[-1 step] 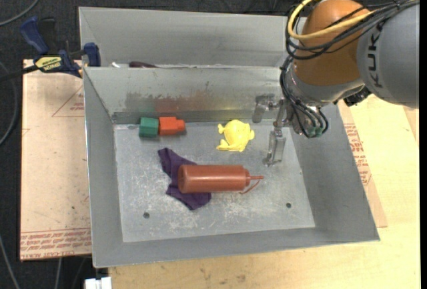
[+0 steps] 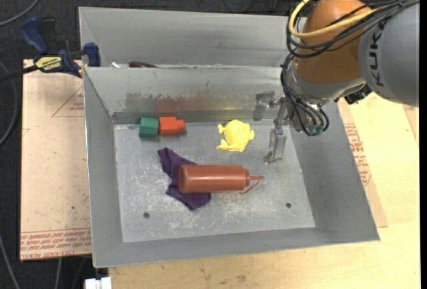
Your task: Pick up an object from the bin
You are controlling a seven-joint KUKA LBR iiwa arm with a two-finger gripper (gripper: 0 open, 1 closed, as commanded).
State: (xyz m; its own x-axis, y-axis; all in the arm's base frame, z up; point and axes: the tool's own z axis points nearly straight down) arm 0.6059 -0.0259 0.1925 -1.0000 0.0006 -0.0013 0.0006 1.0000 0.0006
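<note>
Camera view: fingers spread, empty, beside yellow toy; red bottle lies left-right, nozzle rightward.

The dull grey sheet-metal bin is marked w/ pale scuffs & a rusty-brown smear on its back wall. A small cube block is coloured green, a 2nd small block orange-red. A plastic toy figure is coloured plain bright yellow, a crumpled cloth dark purple. A brownish-red plastic squeeze bottle is tipped w/ a brighter red nozzle. The gripper is finished in silver-grey metal, the wrist cover in glossy orange, w/ yellow & black cables; the grey arm is lettered in black
</note>
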